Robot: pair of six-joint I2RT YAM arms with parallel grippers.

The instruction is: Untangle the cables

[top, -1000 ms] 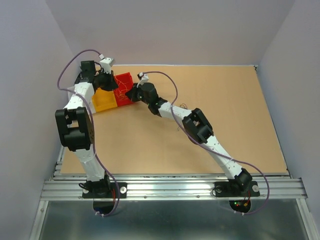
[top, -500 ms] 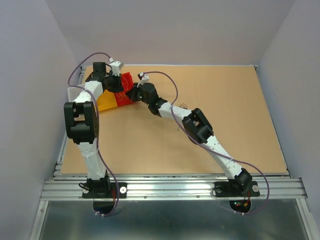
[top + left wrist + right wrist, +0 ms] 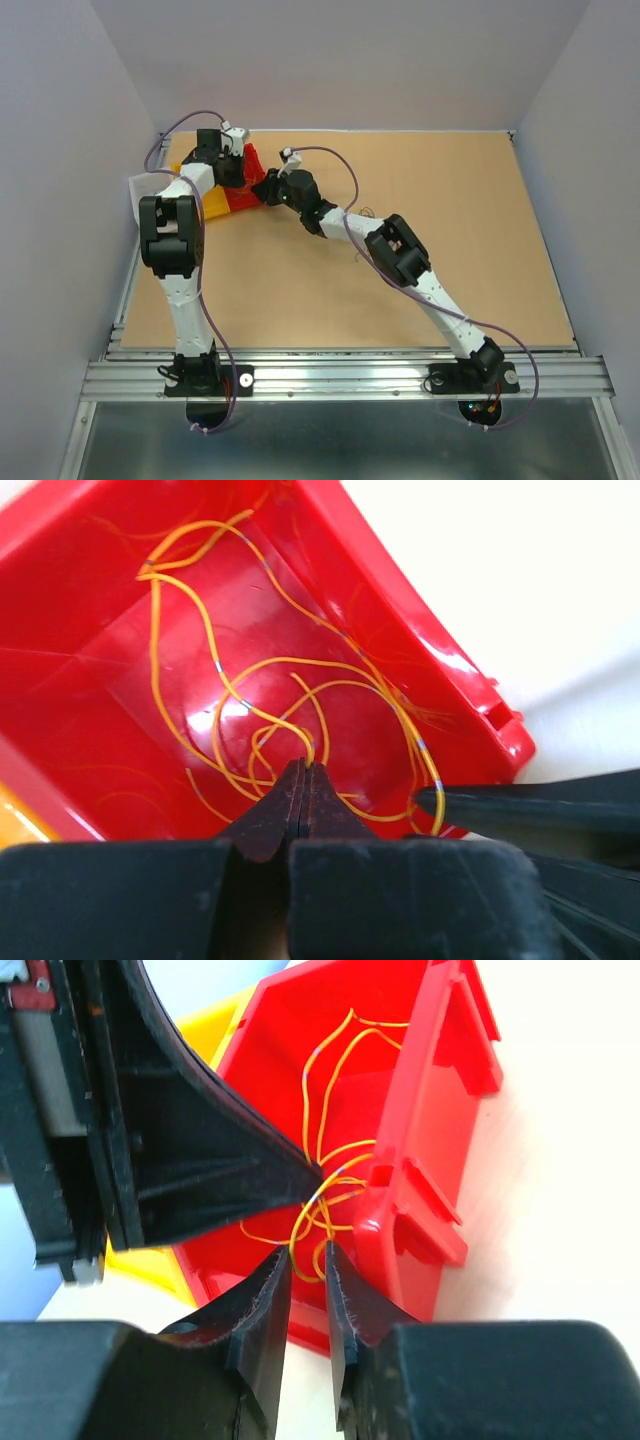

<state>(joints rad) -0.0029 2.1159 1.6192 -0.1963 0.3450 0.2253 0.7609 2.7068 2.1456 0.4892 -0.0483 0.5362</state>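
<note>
The thin orange-yellow cables (image 3: 215, 670) lie looped inside the red plastic bin (image 3: 425, 645) on the worktop (image 3: 470, 200). The left pincer (image 3: 303, 780) is pressed tight on one strand. The right pincer (image 3: 307, 1270) stands a sliver apart, loops at its tips, gripping nothing. A pull may cinch the tangle, drag the bin, or knock the crowded tips together.

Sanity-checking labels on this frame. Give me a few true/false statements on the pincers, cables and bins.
1. The cables lie inside the red bin. True.
2. The left pincer is wide open. False: its fingers are closed on a yellow strand.
3. The right pincer shows a narrow gap between its fingers. True.
4. The red bin sits at the right edge of the table. False: it is at the far left, beside a yellow bin.
</note>
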